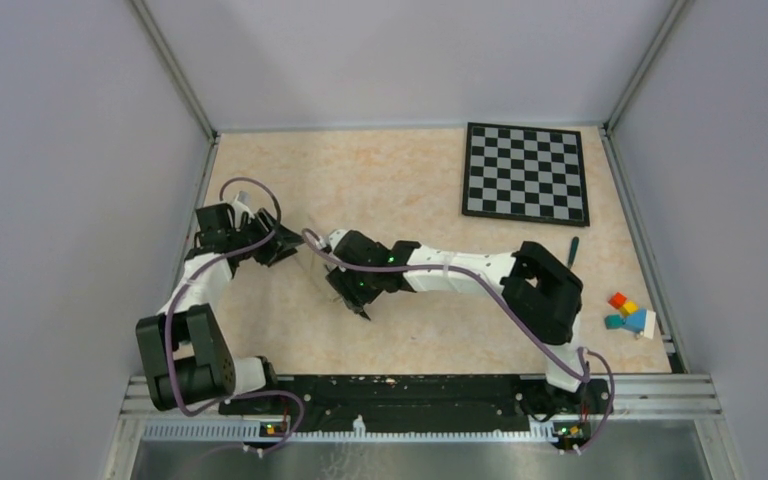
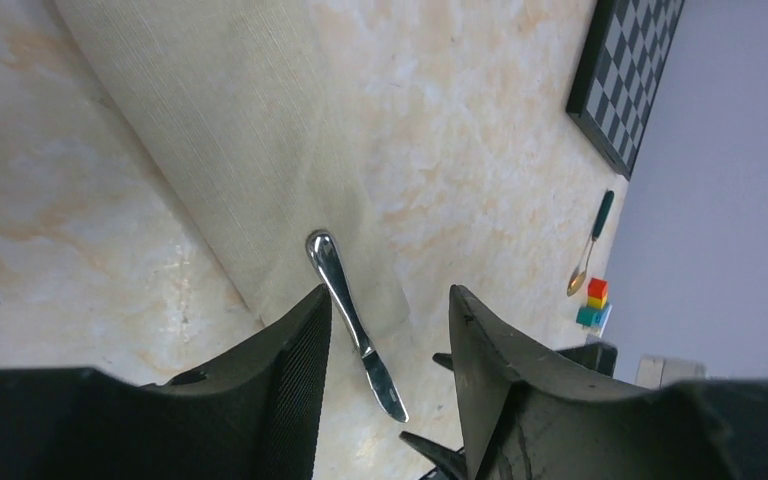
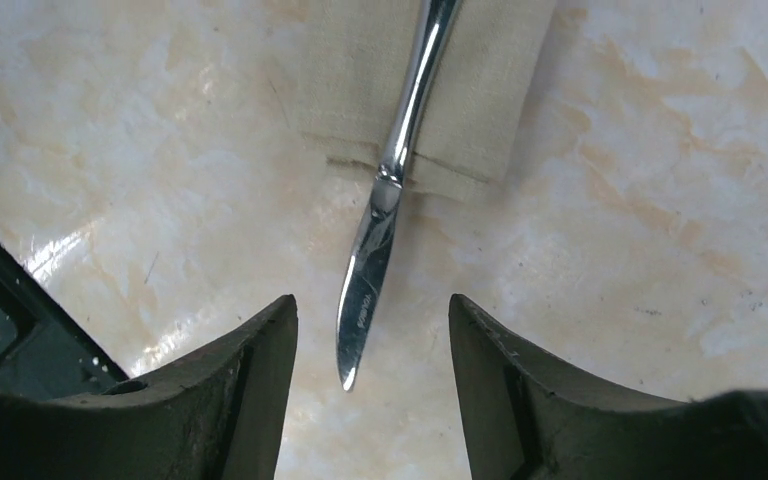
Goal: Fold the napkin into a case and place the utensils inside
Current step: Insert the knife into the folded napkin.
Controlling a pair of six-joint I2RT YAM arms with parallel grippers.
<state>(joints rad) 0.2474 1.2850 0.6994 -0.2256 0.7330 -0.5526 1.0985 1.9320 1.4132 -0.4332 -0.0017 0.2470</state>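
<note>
A black-and-white checkered board (image 1: 526,172) lies flat at the upper right of the top view, on a beige marbled tabletop (image 1: 400,175). Lower down, near the right edge, sits a small cluster of coloured blocks (image 1: 628,310), red, yellow and teal, touching one another. Plain grey walls (image 1: 400,55) enclose the table, with aluminium rails (image 1: 173,70) running up the corners.

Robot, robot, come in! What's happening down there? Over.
Left gripper, right gripper open, empty. Knife on top of napkin, blade overhanging. Spoon far off, beside blocks.
</note>
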